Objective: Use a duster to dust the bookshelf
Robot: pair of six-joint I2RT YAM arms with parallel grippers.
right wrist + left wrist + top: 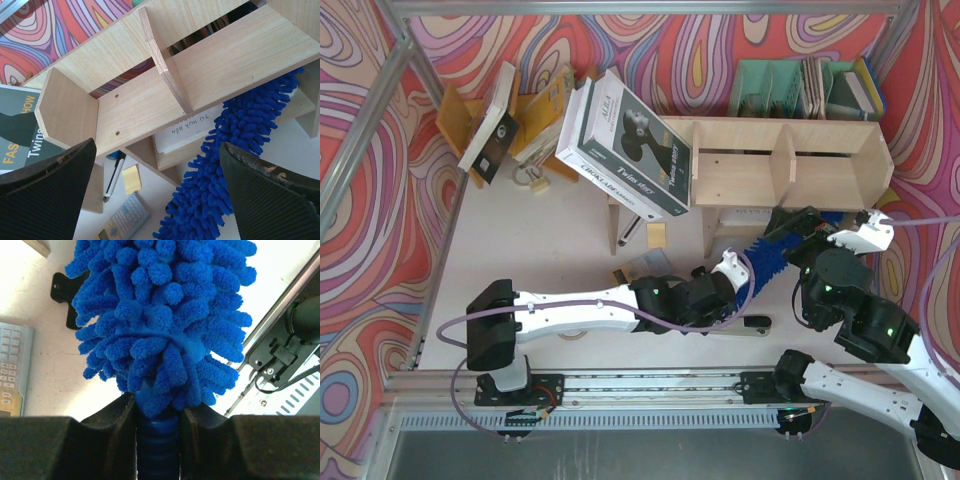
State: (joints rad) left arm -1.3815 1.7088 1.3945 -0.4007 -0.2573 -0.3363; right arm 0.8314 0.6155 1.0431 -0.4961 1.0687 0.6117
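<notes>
The bookshelf (pixel 775 165), light plywood with upright dividers, stands at the back right of the table. The duster (pixel 770 252), bright blue and shaggy, slants up from the middle of the table to the shelf's lower level. My left gripper (pixel 738 283) is shut on its ribbed blue handle. In the left wrist view the duster (pixel 160 315) fans out above my left gripper (pixel 159 435). My right gripper (pixel 802 226) hovers open over the duster's far end in front of the shelf. Its wrist view shows the bookshelf (pixel 210 65), the duster (pixel 235 165) along the lower board, and my right gripper (pixel 156 150) holding nothing.
A large book (pixel 630 140) leans on the shelf's left end. A green file organizer (pixel 770 88) stands behind the shelf, an orange-brown book stand (pixel 455 120) at back left. A calculator (pixel 122 220), yellow note (pixel 131 178) and pen (pixel 114 175) lie under the shelf's left part.
</notes>
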